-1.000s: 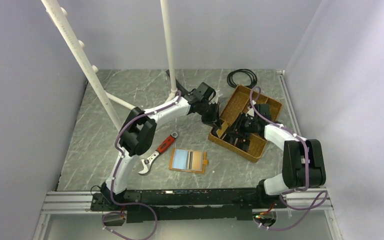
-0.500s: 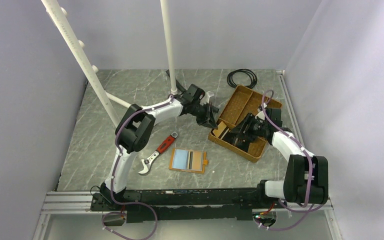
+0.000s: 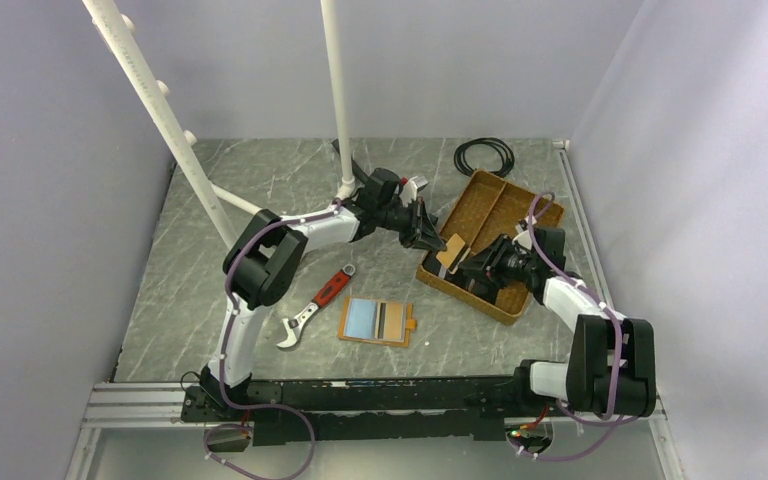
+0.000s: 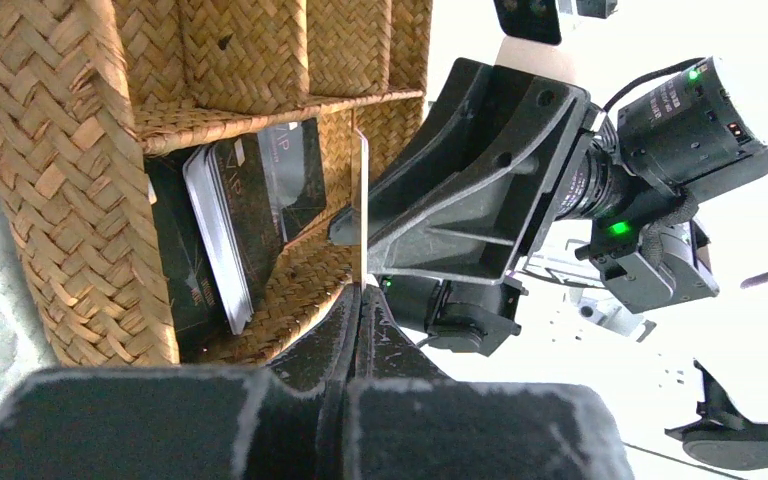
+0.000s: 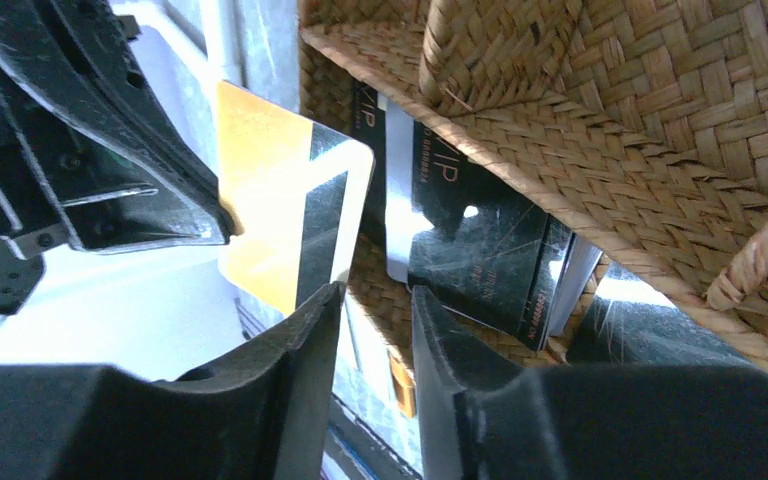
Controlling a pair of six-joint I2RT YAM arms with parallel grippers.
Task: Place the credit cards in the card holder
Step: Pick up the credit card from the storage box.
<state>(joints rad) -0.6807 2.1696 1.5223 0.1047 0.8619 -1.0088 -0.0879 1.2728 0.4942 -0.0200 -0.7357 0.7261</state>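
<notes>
My left gripper (image 3: 432, 240) is shut on a gold card with a black stripe (image 3: 451, 254) and holds it upright by the near left corner of the brown woven tray (image 3: 465, 297). In the left wrist view the card (image 4: 363, 200) shows edge-on above the gripper (image 4: 361, 293). My right gripper (image 3: 472, 268) is open and empty; its fingertips (image 5: 325, 300) stand just below the gold card (image 5: 275, 210). Several dark credit cards (image 5: 480, 250) lean in a tray compartment, also in the left wrist view (image 4: 230, 215). The orange-tan card holder (image 3: 377, 321) lies open on the table.
A red-handled wrench (image 3: 316, 304) lies left of the card holder. A black cable coil (image 3: 484, 155) lies behind the tray. White poles (image 3: 338, 100) rise at the back left. Side walls close in the table.
My left gripper has risen a little at the tray's near corner and now holds the gold card. My right gripper has risen a little at the tray compartment and points left at the card.
</notes>
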